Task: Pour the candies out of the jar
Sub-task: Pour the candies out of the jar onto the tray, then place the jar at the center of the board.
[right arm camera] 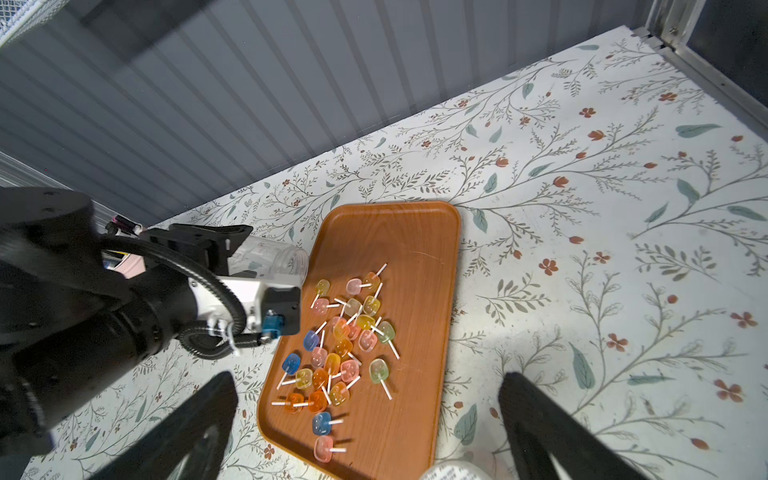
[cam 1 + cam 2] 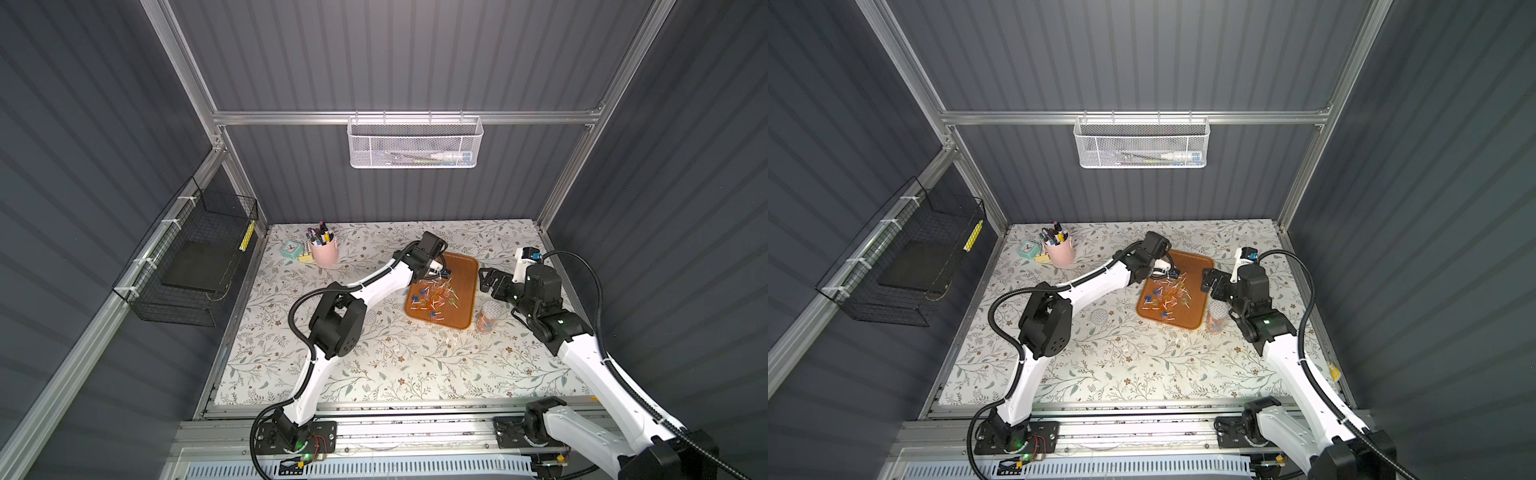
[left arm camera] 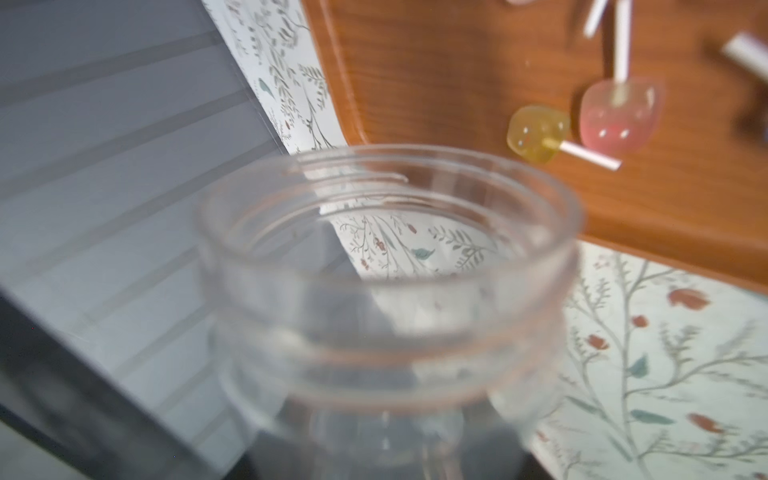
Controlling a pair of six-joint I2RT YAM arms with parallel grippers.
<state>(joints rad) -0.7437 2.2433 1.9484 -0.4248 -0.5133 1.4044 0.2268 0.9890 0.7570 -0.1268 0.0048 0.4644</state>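
Jar (image 1: 270,259): clear and lidless, tipped onto its side at mid-left of the right wrist view, with its mouth reaching over the tray's (image 1: 415,232) edge. In the left wrist view it looks empty.
Left hand (image 1: 239,253): clenched round the jar's body and holding it tilted, so whatever is inside slides out over the tray and not the worktop (image 1: 582,208).
Candies (image 1: 345,353): a loose scatter on the tray, lower centre of the right wrist view.
Tray: lies flat on the worktop. Its raised rim likely keeps the candies from rolling off.
Right hand (image 2: 489,281): released and empty, held just beside the tray's right edge, probably to stay clear of the pour.
Second jar (image 2: 487,319): upright and capped at the tray's lower right corner, with orange contents.
Progress: the pour looks finished for the held jar.
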